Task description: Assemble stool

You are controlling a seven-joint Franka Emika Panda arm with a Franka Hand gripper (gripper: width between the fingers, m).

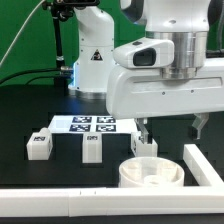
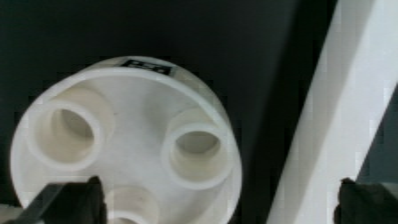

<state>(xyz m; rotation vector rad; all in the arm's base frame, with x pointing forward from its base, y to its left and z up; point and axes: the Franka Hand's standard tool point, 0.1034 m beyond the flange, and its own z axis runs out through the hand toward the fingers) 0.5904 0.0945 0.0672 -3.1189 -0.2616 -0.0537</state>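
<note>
Gripper (image 1: 170,128) is wide open and empty above the seat disc (image 1: 150,172), lower centre of the exterior view; it looks like light, stiff, slick plastic, so I'd pinch its rim.

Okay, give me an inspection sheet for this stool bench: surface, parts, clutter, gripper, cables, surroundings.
Surface: black table, bare apart from what is listed below.
Job's things: seat disc lies flat, sockets up. Three loose legs stand in a row: outer leg, middle leg, near leg beside the seat disc.
Clutter: nothing seen.
Grippers: gripper open, above the seat disc, holding nothing.
Cables: a dark line, perhaps a cable, crosses the backdrop, off the table.
Surroundings: marker board behind the legs, white border rail along the table's edge, green backdrop.
</note>
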